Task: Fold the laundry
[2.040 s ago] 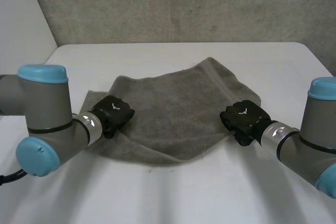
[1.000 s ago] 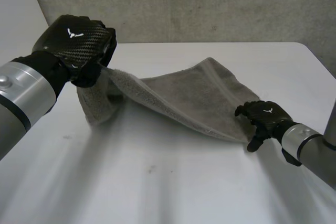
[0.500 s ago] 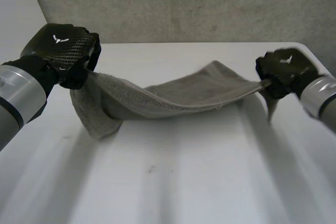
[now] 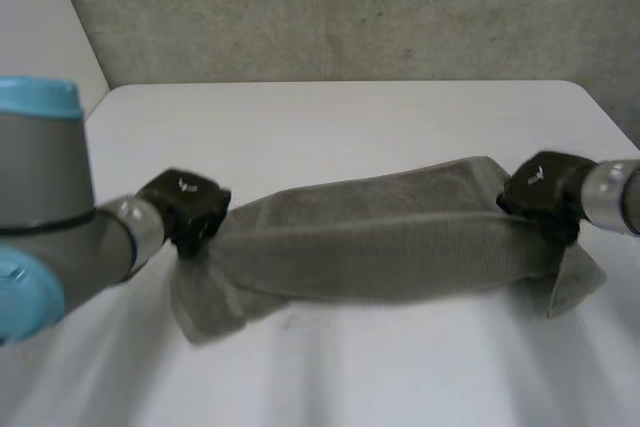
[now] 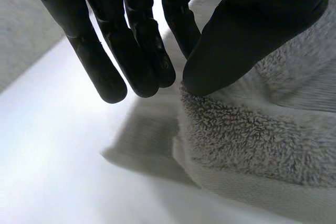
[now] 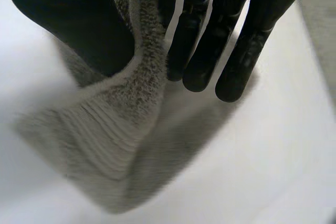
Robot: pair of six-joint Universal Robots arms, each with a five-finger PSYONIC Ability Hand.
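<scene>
A grey towel hangs stretched in a long band between my two hands, low over the white table. My left hand holds its left end, thumb pinching the terry edge against the fingers. A loose corner droops below that hand onto the table. My right hand holds the right end, with the hemmed towel corner pinched between thumb and fingers and hanging down past them.
A grey wall stands behind the table's far edge. Bare white tabletop lies in front of the towel and behind it.
Both hands have come down and nearer with the towel. It was stretched high between them half a second ago; now it hangs low, doubled lengthwise. The right hand had taken hold of its corner.
</scene>
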